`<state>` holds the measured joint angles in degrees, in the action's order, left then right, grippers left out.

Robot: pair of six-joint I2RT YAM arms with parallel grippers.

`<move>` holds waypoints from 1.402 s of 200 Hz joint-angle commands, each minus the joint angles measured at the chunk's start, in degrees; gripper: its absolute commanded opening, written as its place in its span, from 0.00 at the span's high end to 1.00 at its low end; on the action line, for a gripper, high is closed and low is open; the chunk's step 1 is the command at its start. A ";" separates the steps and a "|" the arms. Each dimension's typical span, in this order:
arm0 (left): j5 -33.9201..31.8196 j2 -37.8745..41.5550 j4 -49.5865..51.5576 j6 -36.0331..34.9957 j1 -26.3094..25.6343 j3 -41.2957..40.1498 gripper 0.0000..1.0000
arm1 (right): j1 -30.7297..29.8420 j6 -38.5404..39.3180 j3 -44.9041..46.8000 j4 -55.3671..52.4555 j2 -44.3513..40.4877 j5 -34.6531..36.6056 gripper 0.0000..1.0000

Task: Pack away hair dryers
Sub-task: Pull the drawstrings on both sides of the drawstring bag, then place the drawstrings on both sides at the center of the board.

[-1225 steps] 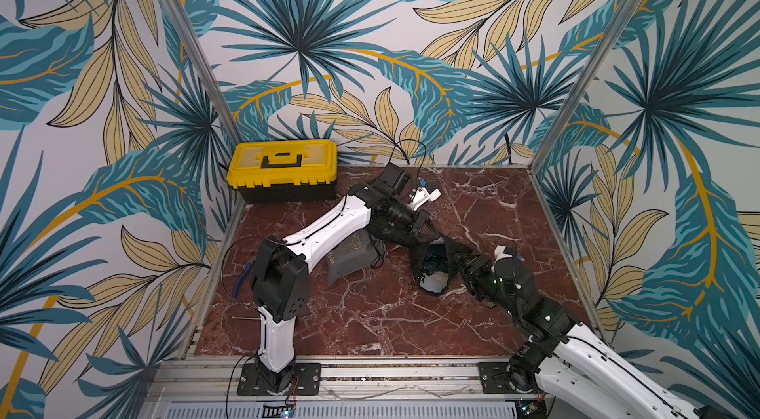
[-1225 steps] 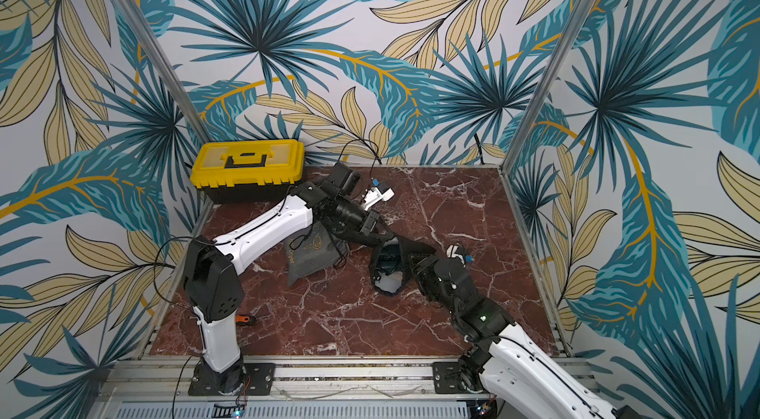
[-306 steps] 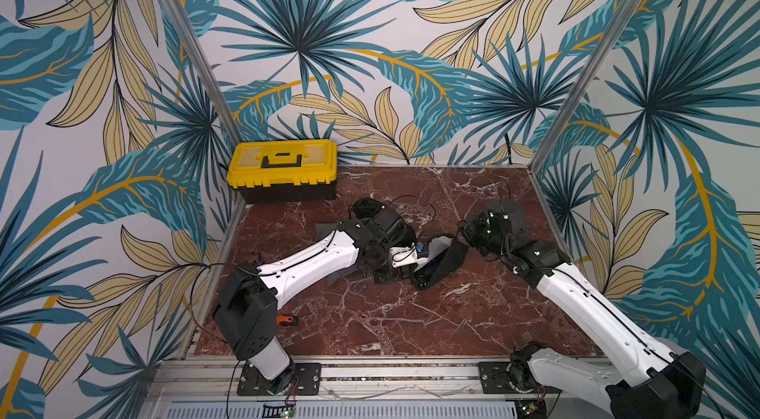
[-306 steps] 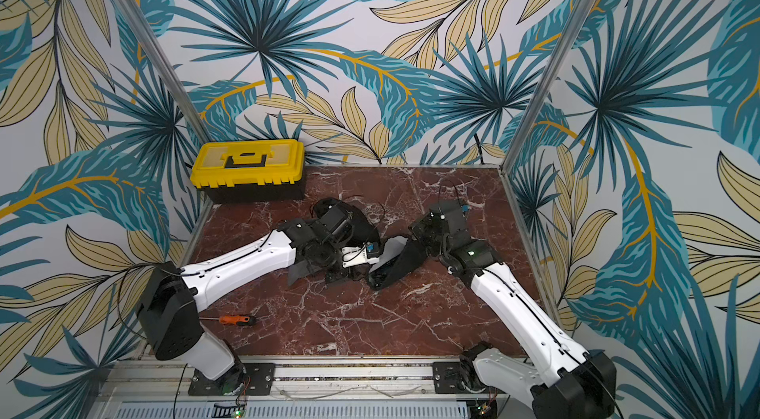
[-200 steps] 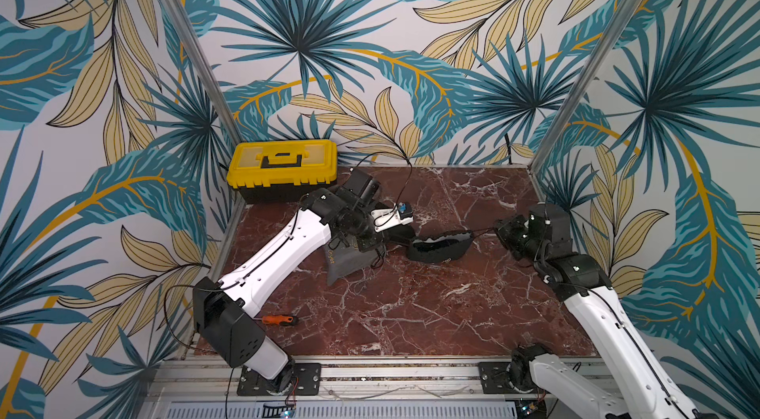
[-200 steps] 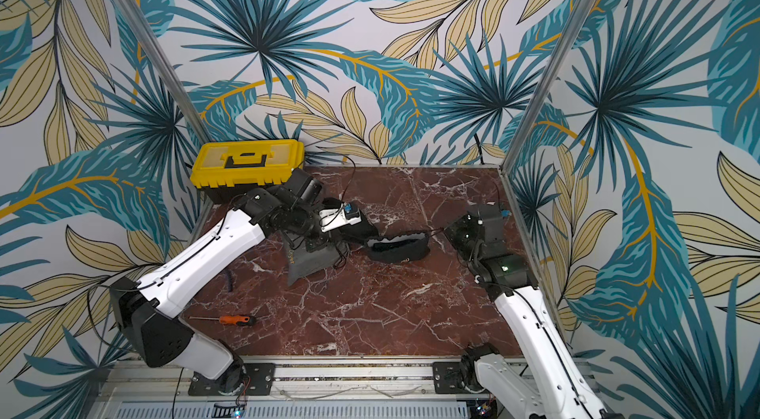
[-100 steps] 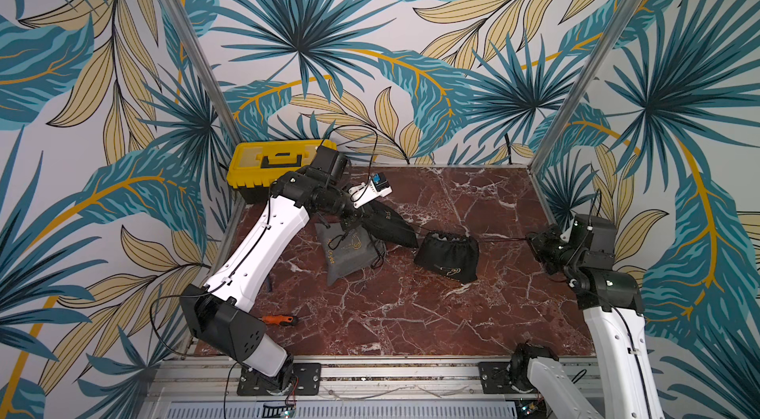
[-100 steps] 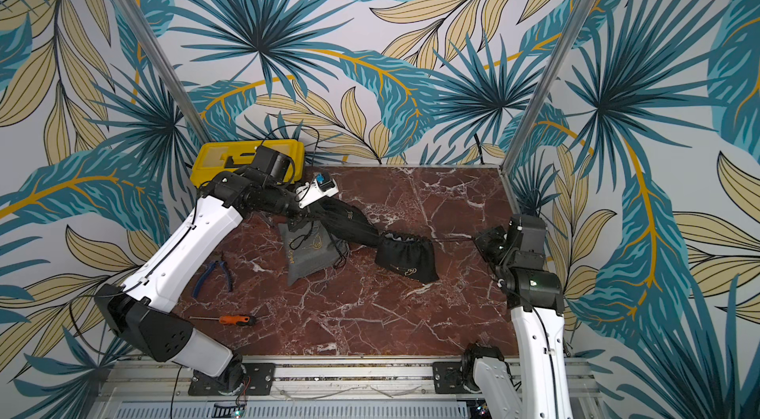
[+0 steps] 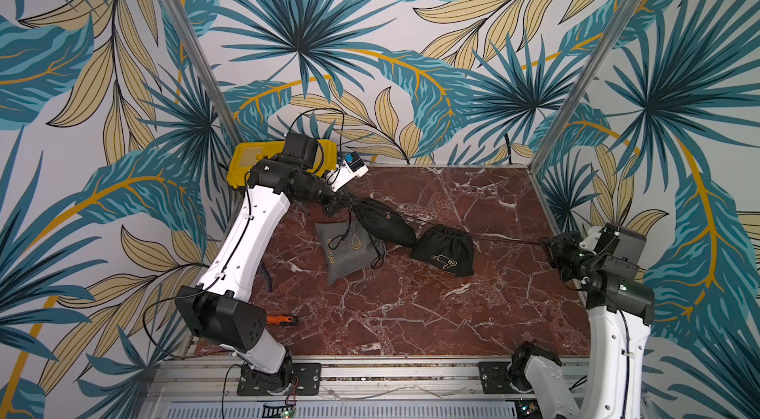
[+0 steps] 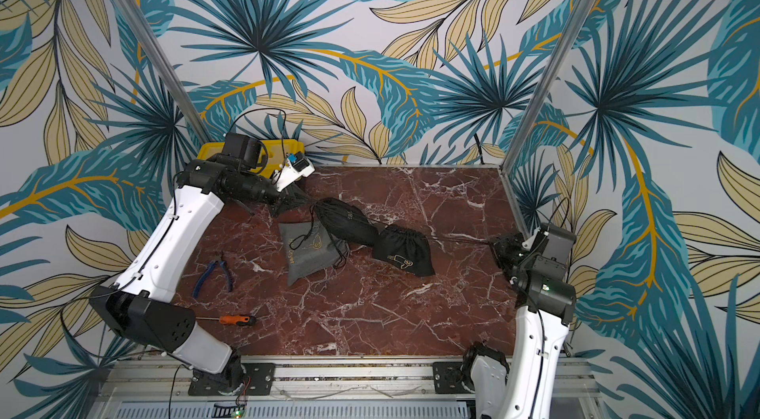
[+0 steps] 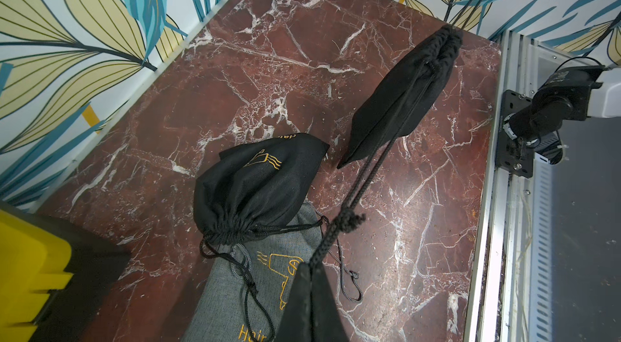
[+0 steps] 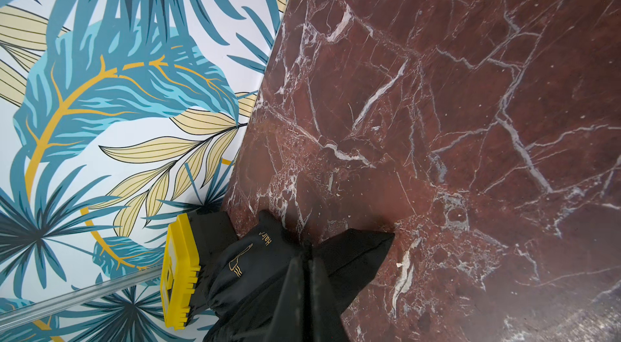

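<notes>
No hair dryers show; whatever the pouches hold is hidden. Three drawstring pouches lie mid-table: a grey pouch (image 9: 349,250) (image 11: 235,290), a black pouch (image 9: 384,221) (image 11: 258,182) partly on top of it, and a second black pouch (image 9: 444,250) (image 10: 405,252) (image 11: 396,105) with its mouth cinched. A black drawstring (image 9: 506,236) (image 11: 356,189) runs taut from that cinched pouch to both arms. My left gripper (image 9: 344,205) (image 10: 293,201) (image 11: 311,264) is shut on one end near the back left. My right gripper (image 9: 547,243) (image 10: 494,246) (image 12: 307,254) is shut on the other end by the right wall.
A yellow toolbox (image 9: 246,162) (image 11: 30,263) (image 12: 179,269) stands in the back left corner behind the left arm. An orange-handled screwdriver (image 9: 281,319) (image 10: 234,319) and blue-handled pliers (image 10: 212,273) lie at the front left. Patterned walls enclose three sides.
The two grippers have pulled apart, the left toward the toolbox and the right toward the right wall. The cord has gone taut and the black pouch's mouth has drawn shut.
</notes>
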<state>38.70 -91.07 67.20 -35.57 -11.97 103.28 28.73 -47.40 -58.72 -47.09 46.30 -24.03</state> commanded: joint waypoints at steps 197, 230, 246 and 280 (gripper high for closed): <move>7.66 -5.65 3.43 1.33 12.83 7.86 1.00 | 15.99 7.06 -0.79 -0.48 3.19 -14.89 1.00; 10.11 -8.77 3.39 6.01 8.61 14.10 1.00 | 15.64 6.26 -0.64 0.68 3.00 -17.98 1.00; 8.61 -10.59 3.35 6.61 4.37 18.05 1.00 | 14.66 6.34 -1.17 0.68 2.80 -18.75 1.00; 7.28 -18.94 3.30 11.30 -2.75 35.05 1.00 | 9.82 5.22 -2.42 1.56 3.15 -19.19 1.00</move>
<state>48.25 -105.58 72.34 -28.69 -11.57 125.69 41.01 -41.60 -59.81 -49.17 49.25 -44.80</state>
